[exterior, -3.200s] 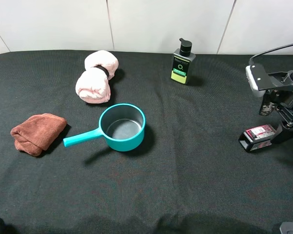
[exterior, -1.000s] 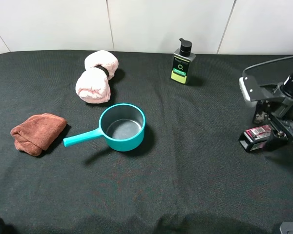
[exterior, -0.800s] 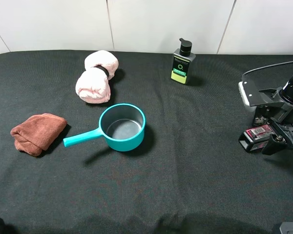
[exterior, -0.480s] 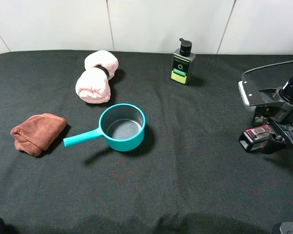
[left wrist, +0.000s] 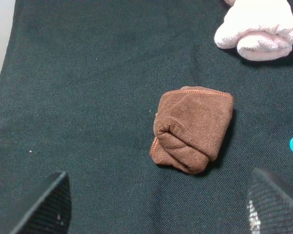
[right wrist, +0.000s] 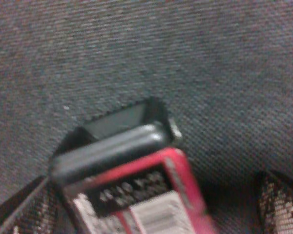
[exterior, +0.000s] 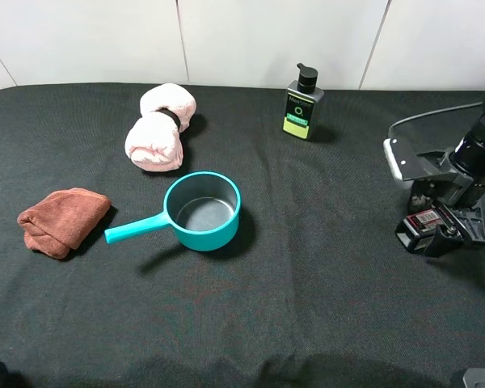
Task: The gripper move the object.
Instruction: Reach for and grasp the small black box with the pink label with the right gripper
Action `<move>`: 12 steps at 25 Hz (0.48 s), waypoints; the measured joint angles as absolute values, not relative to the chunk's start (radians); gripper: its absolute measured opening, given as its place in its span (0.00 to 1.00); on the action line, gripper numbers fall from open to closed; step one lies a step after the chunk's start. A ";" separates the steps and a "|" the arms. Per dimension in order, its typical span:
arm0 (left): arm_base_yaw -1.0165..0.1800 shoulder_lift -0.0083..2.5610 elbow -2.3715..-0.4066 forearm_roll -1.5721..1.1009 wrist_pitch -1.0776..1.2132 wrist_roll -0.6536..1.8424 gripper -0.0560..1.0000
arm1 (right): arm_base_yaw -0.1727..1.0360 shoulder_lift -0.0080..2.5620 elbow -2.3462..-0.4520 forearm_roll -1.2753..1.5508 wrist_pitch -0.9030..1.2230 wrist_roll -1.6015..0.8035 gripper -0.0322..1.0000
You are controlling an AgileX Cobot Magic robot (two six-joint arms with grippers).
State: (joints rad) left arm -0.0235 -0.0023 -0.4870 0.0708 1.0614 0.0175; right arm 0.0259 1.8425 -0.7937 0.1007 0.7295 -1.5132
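Observation:
The object, a small black box with a pink-and-white label (exterior: 416,226), lies on the black cloth at the right of the exterior view. My right gripper (exterior: 439,220) is low over it, open, with one finger on either side of the box. In the right wrist view the box (right wrist: 136,170) sits close to the left finger, and a gap shows between the box and the right finger. My left gripper (left wrist: 158,204) is open and empty, hovering over the left side of the table.
A teal pot with a long handle (exterior: 202,212) stands mid-table. A rolled pink towel (exterior: 158,129) lies behind it and a folded brown cloth (exterior: 61,220) at the left, both also below the left wrist camera (left wrist: 193,129). A black pump bottle (exterior: 301,105) stands at the back.
My right gripper has shifted left and come down around the box, so its fingers now straddle it. The box has stayed in place. The left arm has not moved.

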 joint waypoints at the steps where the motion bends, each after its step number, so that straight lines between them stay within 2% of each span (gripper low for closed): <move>1: -0.024 -0.002 -0.487 0.071 1.061 0.018 0.78 | 0.026 1.851 -0.794 0.103 0.728 -1.513 0.63; 12: -0.024 -0.002 -0.487 0.071 1.061 0.018 0.78 | 0.026 1.853 -0.794 0.107 0.724 -1.511 0.63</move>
